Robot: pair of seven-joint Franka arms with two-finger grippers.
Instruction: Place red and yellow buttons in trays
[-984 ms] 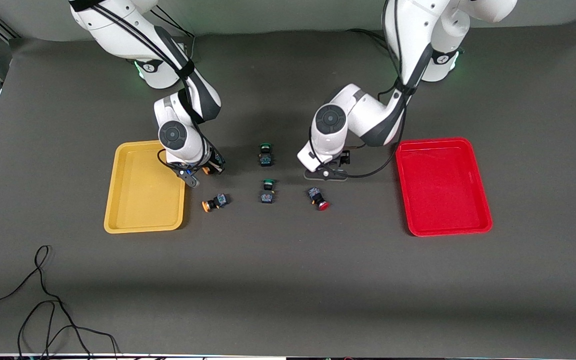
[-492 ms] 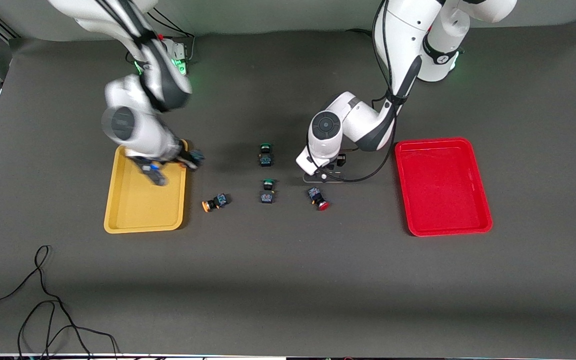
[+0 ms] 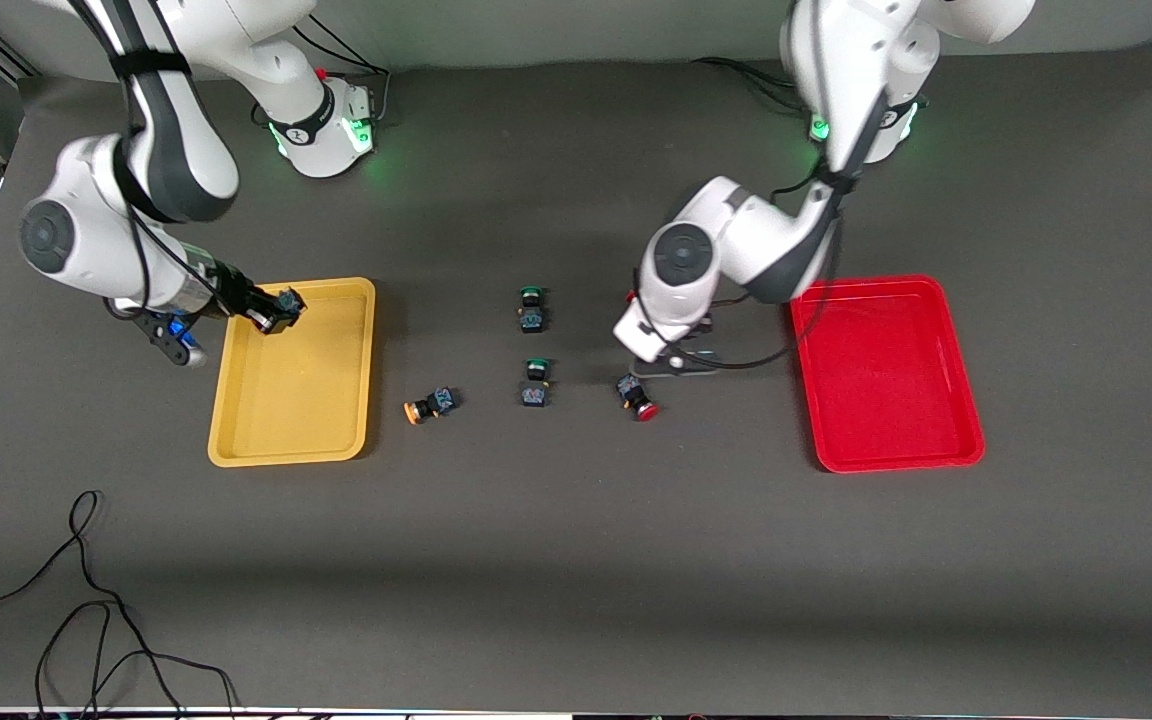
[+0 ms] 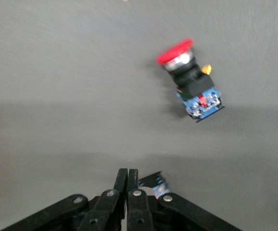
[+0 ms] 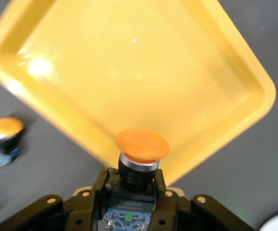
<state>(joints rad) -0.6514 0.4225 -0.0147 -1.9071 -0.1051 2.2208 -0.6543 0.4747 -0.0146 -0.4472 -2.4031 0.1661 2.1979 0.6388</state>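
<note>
My right gripper (image 3: 274,306) is shut on a yellow-capped button (image 5: 142,143) and holds it over the far rim of the yellow tray (image 3: 296,400), which fills the right wrist view (image 5: 129,72). A second yellow button (image 3: 429,405) lies on the table between that tray and the green ones; it also shows in the right wrist view (image 5: 4,137). My left gripper (image 3: 673,352) hangs low over the table near the red tray (image 3: 886,380); its fingers (image 4: 127,174) are pressed together with nothing between them. A red button (image 4: 189,82) lies on its side close by (image 3: 637,396). The other red button is hidden.
Two green-capped buttons (image 3: 531,308) (image 3: 535,382) stand mid-table between the trays. A small dark-blue piece (image 4: 155,182) shows right beside my left fingertips; I cannot tell what it is. A black cable (image 3: 86,600) loops near the front edge at the right arm's end.
My right arm has swung away from mid-table with the yellow button and now holds it over the yellow tray's far rim. My left arm has shifted slightly toward the red tray.
</note>
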